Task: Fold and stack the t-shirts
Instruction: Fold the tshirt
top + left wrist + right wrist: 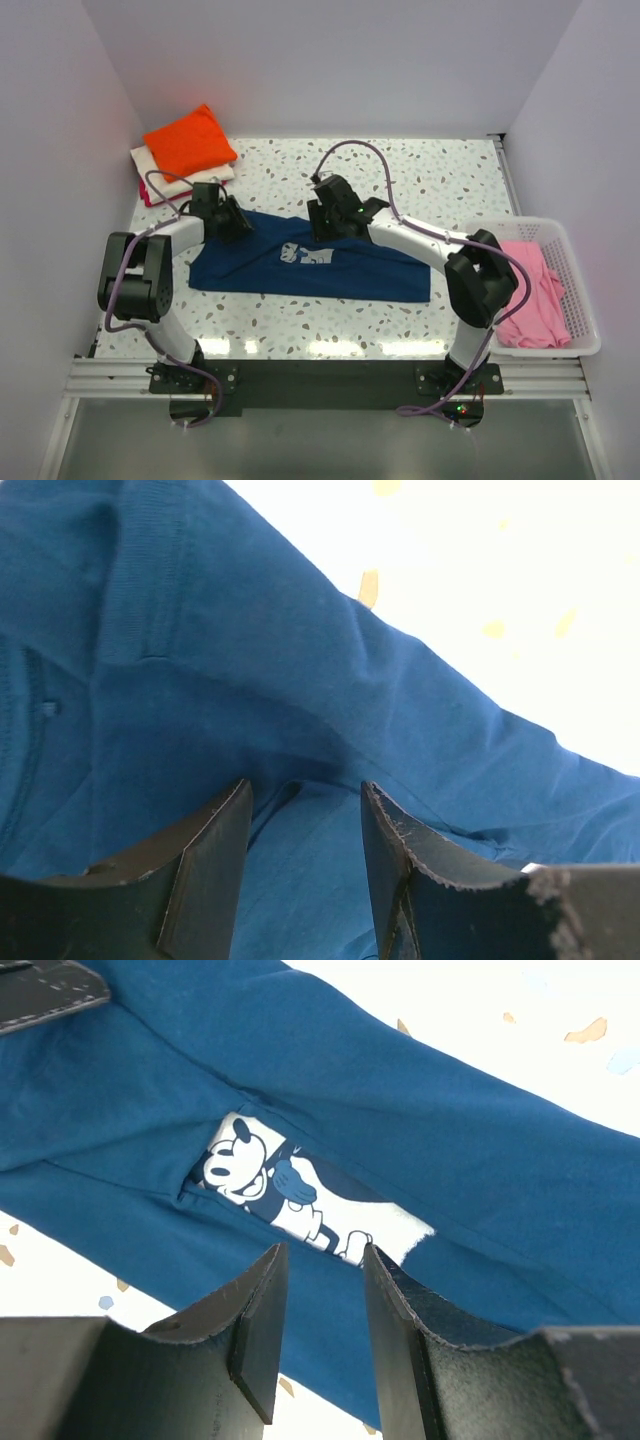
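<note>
The navy blue t-shirt [310, 265] lies in a long folded strip across the middle of the table, its pale cartoon print [307, 255] showing in a gap between the folds. My left gripper [235, 218] is low over the shirt's far left corner; in the left wrist view its jaws [306, 786] are open with navy cloth [250, 660] under and between them. My right gripper [328, 222] is over the far edge near the middle; its jaws [324, 1252] are part open well above the cloth, near the print [275, 1195]. The orange t-shirt [190, 140] lies on the cream [148, 160] and magenta [150, 192] ones at the back left.
A white slotted basket [582, 310] stands at the right edge and holds the pink t-shirt [525, 290]. White walls close the table on the left, back and right. The speckled tabletop [430, 170] shows behind the navy shirt.
</note>
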